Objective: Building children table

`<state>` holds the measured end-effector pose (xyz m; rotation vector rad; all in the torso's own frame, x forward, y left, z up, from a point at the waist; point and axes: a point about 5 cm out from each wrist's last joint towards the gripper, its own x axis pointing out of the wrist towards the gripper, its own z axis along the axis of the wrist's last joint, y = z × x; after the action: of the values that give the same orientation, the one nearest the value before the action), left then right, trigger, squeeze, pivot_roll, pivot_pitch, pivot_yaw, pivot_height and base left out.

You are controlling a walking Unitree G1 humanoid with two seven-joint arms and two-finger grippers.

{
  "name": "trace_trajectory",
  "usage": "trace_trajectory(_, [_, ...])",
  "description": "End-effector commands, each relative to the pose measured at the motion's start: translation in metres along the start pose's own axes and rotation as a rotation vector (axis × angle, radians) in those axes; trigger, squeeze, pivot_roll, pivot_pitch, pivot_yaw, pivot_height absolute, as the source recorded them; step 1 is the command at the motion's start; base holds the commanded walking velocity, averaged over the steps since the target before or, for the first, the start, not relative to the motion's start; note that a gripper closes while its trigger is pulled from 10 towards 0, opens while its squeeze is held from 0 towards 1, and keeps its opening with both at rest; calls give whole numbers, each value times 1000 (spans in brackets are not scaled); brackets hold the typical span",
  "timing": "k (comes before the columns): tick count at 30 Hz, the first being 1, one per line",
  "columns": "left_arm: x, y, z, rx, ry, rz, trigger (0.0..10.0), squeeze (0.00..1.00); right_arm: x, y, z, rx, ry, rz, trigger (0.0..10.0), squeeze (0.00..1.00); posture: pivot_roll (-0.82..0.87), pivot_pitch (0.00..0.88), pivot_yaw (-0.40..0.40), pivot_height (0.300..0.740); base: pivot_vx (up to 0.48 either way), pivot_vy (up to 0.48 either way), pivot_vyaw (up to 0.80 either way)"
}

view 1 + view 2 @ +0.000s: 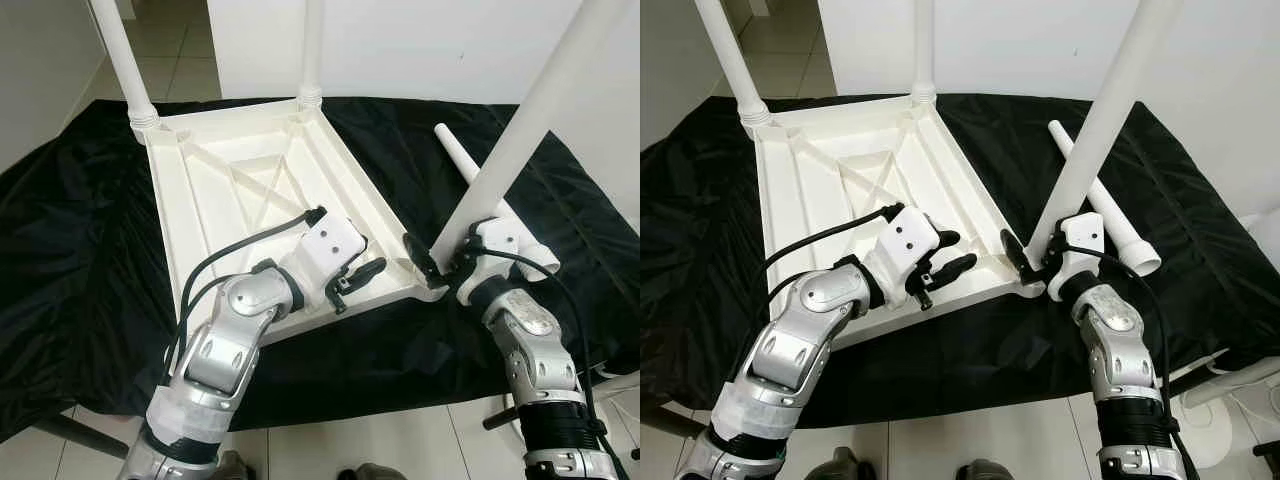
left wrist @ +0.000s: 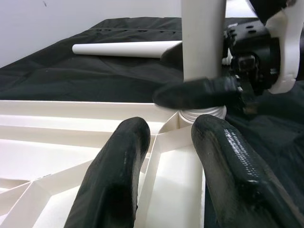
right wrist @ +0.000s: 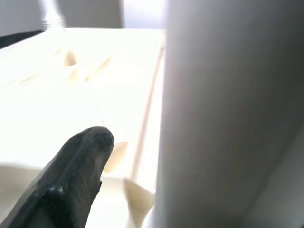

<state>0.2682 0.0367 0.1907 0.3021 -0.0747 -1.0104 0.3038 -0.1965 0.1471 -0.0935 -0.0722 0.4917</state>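
Upturned white tabletop [image 1: 250, 190] flat on the black cloth [image 1: 70, 260], two legs already standing in its far corners: far-left leg [image 1: 122, 55] and far-right leg [image 1: 313, 45]. Third leg [image 1: 525, 120] planted at the near-right corner, its long axis rising and leaning up and to the right, away from the tabletop's middle. Fourth leg [image 1: 470, 172] lying loose on the cloth to the right, beyond the leaning one, well apart from the open near-left corner.

Right gripper [image 1: 437, 262] right at the foot of the leaning leg, clearly the nearer arm, its fingers open on either side of the leg just above the socket. Likely next: straightening the leg upright and pressing or turning it home.

Left gripper [image 1: 355, 278] over the near rim of the tabletop, just left of that same corner, fingers [image 2: 121, 175] a moderate gap apart and holding nothing, over the ribbed underside; contact cannot be told, nor whether it is bracing the tabletop.
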Motion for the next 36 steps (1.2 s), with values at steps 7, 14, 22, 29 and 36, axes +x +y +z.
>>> trace_trajectory(7, [2, 7, -1, 13, 2, 118, 10000, 0, 7, -8, -6, -33, 49, 151, 157, 0, -84, 9, -21, 740, 0, 0, 0])
trace_trajectory(14, [1, 9, 1, 19, -1, 128, 10000, 0, 5, -13, -17, -38, 99, 175, 0, 0, -76, 12, -22, 740, 0, 0, 0])
trace_trajectory(22, [-1, 11, 1, 20, -1, 135, 10000, 0, -5, -13, -30, 24, 113, 154, 10000, 0, -91, 11, -17, 740, 0, 0, 0])
trace_trajectory(29, [3, 13, 2, 19, -4, 133, 10000, 0, 0, -10, -36, 35, 127, -54, 10000, 0, -104, 15, -9, 740, 0, 0, 0])
trace_trajectory(36, [0, 14, 0, 19, 5, 132, 10000, 0, -1, -3, -39, 90, 136, -290, 10000, 0, -94, 23, -9, 740, 0, 0, 0])
